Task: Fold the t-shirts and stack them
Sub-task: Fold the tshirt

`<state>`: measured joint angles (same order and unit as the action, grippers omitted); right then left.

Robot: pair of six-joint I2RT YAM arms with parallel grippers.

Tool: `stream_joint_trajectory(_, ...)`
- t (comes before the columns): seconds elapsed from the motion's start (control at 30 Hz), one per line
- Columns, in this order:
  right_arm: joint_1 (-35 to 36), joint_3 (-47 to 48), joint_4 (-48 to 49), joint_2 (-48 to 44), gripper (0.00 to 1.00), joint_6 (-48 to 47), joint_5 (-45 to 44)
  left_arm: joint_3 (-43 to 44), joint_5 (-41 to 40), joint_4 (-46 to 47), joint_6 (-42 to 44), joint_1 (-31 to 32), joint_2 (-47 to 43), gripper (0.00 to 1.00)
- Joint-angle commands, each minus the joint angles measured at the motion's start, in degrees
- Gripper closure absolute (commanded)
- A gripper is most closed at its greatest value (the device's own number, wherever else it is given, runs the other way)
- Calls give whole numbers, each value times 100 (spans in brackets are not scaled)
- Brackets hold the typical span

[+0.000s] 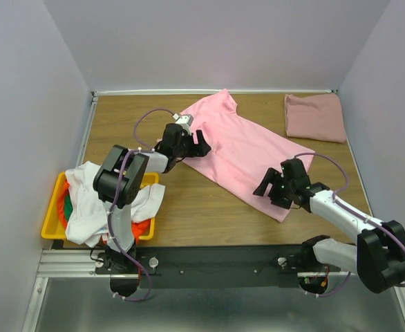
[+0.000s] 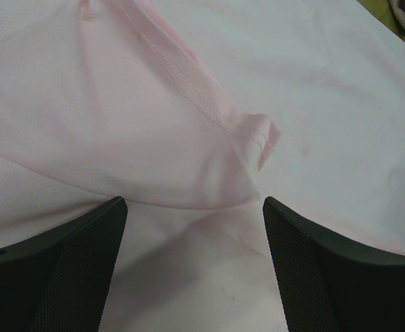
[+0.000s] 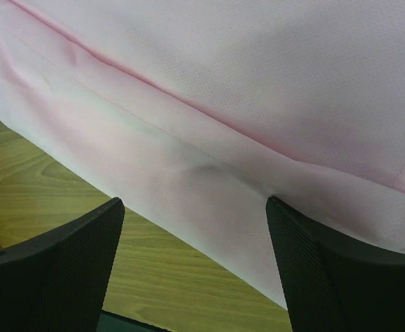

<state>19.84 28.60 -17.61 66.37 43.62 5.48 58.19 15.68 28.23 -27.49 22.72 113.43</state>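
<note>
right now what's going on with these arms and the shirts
A bright pink t-shirt lies spread on the table. The left tool hangs open over its sleeve, the right tool open at its lower edge; neither grips it. A dusty rose t-shirt sits folded far right; more shirts fill the yellow bin.

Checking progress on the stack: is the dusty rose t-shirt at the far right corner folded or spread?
Folded: the dusty rose t-shirt lies as a compact rectangle, no sleeves showing.

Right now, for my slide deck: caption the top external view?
Open left tool and right tool over a bright pink cotton t-shirt on the wooden table.
</note>
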Motion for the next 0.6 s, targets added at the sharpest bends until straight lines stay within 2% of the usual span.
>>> stream_joint_trajectory(0.0,38,-179,-243,-264,10,244,-73,-466,-267,-195,-46,-22,-241,12)
stream_joint_trajectory(0.27,29,-153,-481,-950,1,534,-521,-1310,-373,60,-169,4,-629,12)
stream_joint_trajectory(0.57,29,-13,-551,-871,0,288,-819,-2136,-514,516,-389,83,-919,12)
